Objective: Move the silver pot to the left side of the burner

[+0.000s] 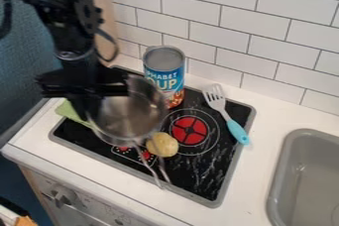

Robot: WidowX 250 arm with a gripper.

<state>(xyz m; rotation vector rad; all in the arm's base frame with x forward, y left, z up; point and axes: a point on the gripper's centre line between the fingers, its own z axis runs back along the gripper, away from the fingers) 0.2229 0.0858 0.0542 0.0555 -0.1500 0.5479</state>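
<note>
The gripper is positioned at the left of the stove, with its jaws closed on the left rim of the silver pot. The pot is located left of the red burner, tilted, its handle directed toward the front edge; the can is situated behind, the yellow potato beside the handle, and the fork right of the burner.
</note>
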